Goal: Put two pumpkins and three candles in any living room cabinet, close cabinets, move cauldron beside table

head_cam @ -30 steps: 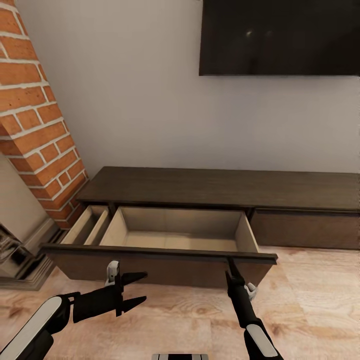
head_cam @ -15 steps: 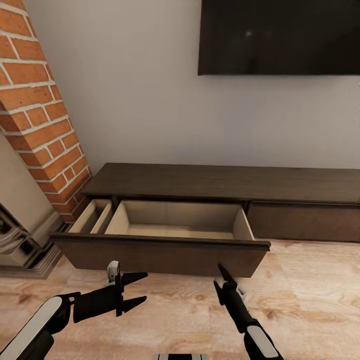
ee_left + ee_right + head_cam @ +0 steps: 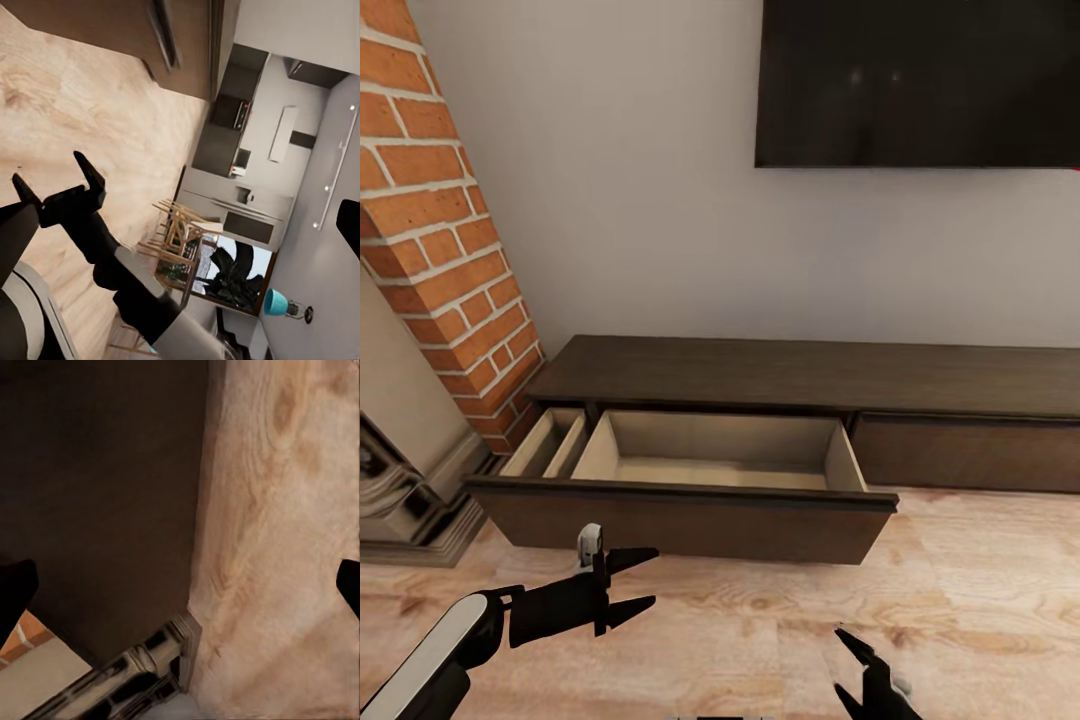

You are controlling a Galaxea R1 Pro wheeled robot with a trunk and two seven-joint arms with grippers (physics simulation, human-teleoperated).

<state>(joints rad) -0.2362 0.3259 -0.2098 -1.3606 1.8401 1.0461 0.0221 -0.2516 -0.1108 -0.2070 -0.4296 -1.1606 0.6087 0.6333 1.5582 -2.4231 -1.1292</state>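
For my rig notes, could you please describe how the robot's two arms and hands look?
Both arms are black with a glossy white forearm shell. The left hand has two pointed black fingers and a small white-grey block on its wrist. The right hand has the same black pointed fingers.

Left gripper (image 3: 642, 580) jaws apart; right gripper (image 3: 847, 665) jaws apart, low.

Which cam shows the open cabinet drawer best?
Head view: the pulled-out drawer shows whole, with its pale inside and dark front. The left wrist view catches just a strip of dark front; the right wrist view shows a blurred dark panel, probably its front.
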